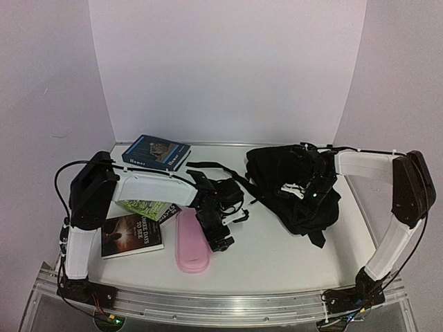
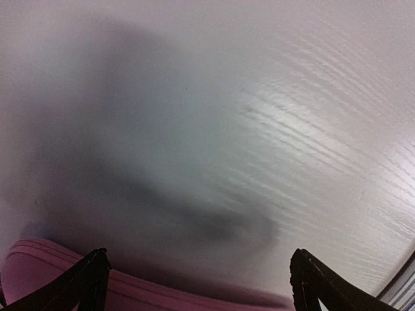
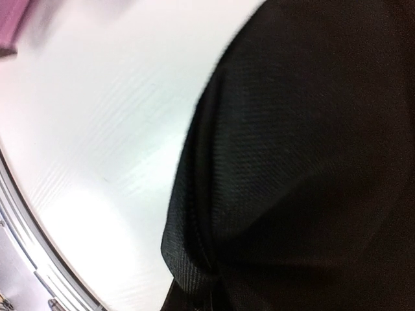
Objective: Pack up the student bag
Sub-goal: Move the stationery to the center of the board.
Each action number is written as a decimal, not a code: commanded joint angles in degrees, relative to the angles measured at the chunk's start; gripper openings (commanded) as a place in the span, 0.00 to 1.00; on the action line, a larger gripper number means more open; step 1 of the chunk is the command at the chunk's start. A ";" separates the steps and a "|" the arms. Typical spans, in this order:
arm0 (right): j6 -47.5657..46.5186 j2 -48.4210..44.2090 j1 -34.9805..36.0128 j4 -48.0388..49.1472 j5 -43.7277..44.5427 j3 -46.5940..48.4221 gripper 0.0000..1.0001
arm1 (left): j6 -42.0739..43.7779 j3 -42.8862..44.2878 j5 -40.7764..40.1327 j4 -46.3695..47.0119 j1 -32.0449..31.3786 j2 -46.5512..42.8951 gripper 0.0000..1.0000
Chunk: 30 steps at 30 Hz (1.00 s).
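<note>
- Student bag (image 1: 294, 183): lies crumpled on the right half of the table (image 1: 277, 266), toward the back. A black strap (image 1: 208, 167) trails left from it across the tabletop.
- Right gripper (image 1: 311, 196): down on top of the bag, tips sunk in the black fabric. Fingers pressed together. They are out of sight in the right wrist view, so I cannot tell whether any cloth is caught between them.
- Right wrist view: the bag's black weave (image 3: 298, 162) fills the right and lower frame, with a fold gathering at the bottom edge. Bare table (image 3: 97, 129) is on the left.
- Left gripper (image 1: 219, 241): low over the table centre, just beside the right edge of the pink pencil case (image 1: 192, 241), well apart from the bag.
- Left fingers (image 2: 89, 280): spread wide, nothing between them. The pink case (image 2: 45, 265) shows at the bottom of the left wrist view, with the gripper's blurred shadow on the table beyond.
- Blue book (image 1: 156, 152): flat at back left.
- Green book (image 1: 144, 206): partly under the left forearm.
- Dark book (image 1: 131, 234): flat at front left, near the pencil case but not touching it.
</note>
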 commanded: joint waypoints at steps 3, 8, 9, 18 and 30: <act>0.23 2.05 9.89 0.44 2.08 2.86 0.00 | -4.65 -10.39 -2.88 5.43 1.52 -13.33 0.98; -0.19 -1.71 16.30 0.87 5.36 -0.37 0.00 | -7.12 -22.92 -2.36 24.04 3.04 -27.06 0.99; -0.06 -2.95 16.49 0.88 5.47 -1.34 0.00 | -6.99 -25.66 -2.23 28.59 3.68 -29.60 0.99; 5.25 -15.40 15.76 0.69 6.25 -7.85 0.73 | -2.34 -27.56 4.61 38.45 6.76 -28.13 0.99; 4.80 -17.20 2.48 0.32 2.93 -10.53 0.78 | 0.93 -15.69 6.32 42.46 6.09 -8.77 0.89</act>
